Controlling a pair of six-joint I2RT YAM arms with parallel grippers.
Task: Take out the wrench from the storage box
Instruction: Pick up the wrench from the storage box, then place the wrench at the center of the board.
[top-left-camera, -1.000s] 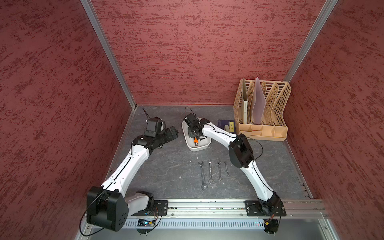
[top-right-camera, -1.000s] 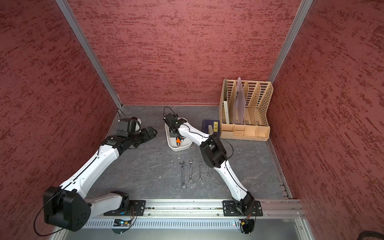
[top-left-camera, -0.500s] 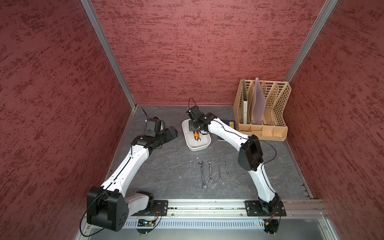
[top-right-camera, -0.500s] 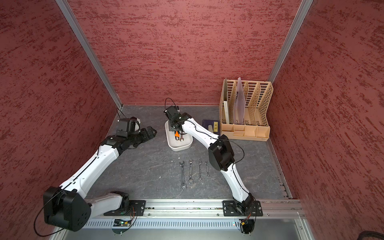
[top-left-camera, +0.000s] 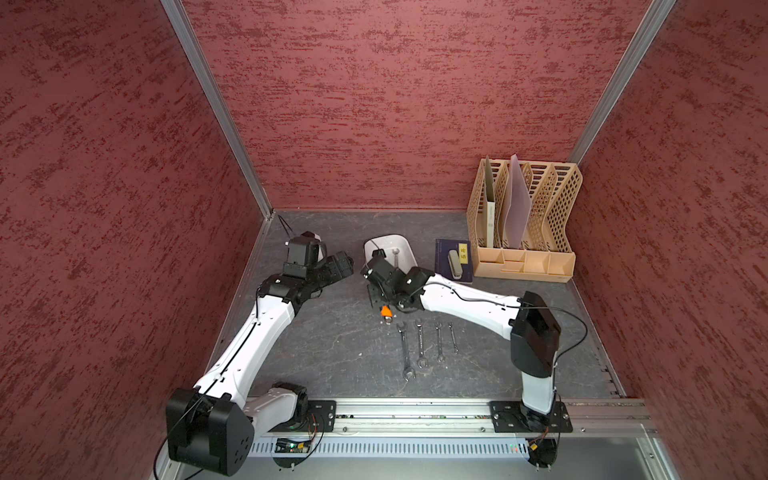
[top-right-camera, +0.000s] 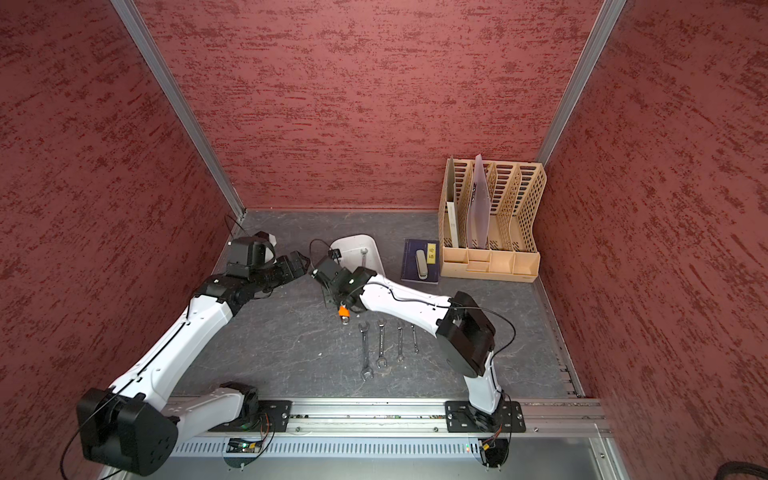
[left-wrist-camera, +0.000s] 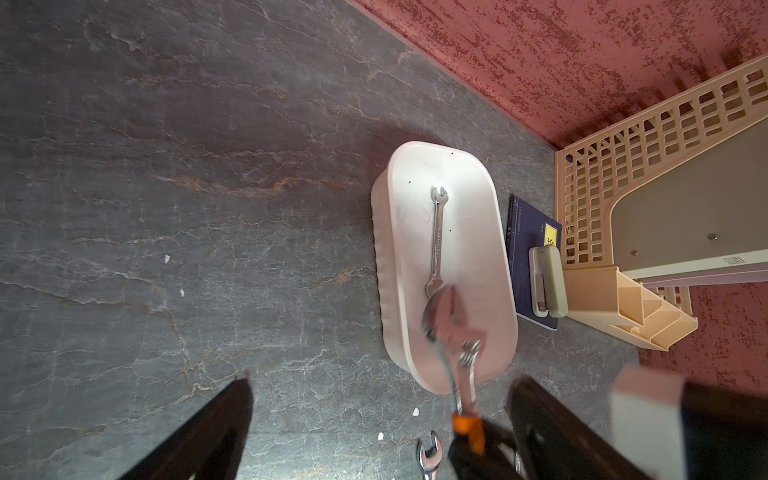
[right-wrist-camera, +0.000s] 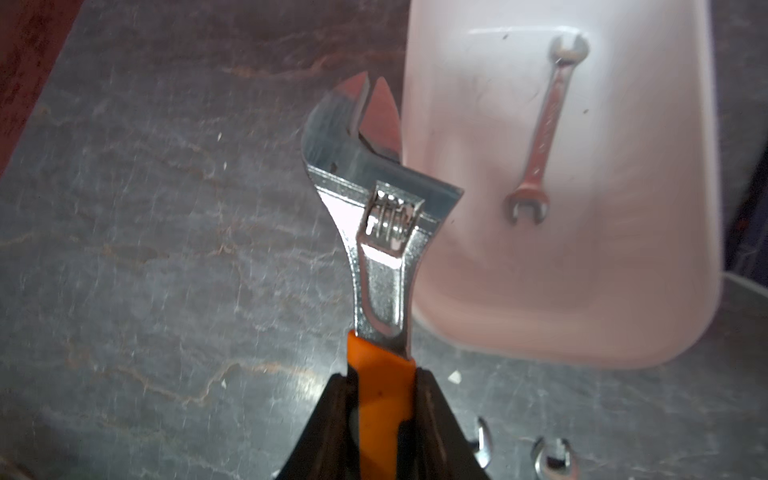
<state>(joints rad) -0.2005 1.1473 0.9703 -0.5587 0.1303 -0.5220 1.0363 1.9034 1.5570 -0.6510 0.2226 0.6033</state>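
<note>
**Wrench update: adjustable one is out of the storage box, one left inside**

Your right gripper (right-wrist-camera: 380, 415) has its jaws pinching the orange handle of the adjustable wrench (right-wrist-camera: 386, 232). It's outside the storage box (left-wrist-camera: 388, 291), just off the box's robot-side end, over bare table. I can't tell if its tail end touches the table or hangs above it. I'd call that one done bar the set-down.

A row of four wrenches (top-left-camera: 422, 345) lies further toward the robot from the box, so those look sorted too. What's left is one small open-end wrench (left-wrist-camera: 436, 232), lying flat along the middle of the box floor, apart from the walls.

Room-wise, your left gripper (top-left-camera: 340, 266) hovers just beside the box's left wall with jaws spread and holding nothing, so that side is tight. On the box's right, a blue book (top-left-camera: 441, 266) sits near, with the file rack (top-left-camera: 525, 220) beyond it. The best open table is off the box's robot-side left corner. Mind the box's raised rim when you reach in.
</note>
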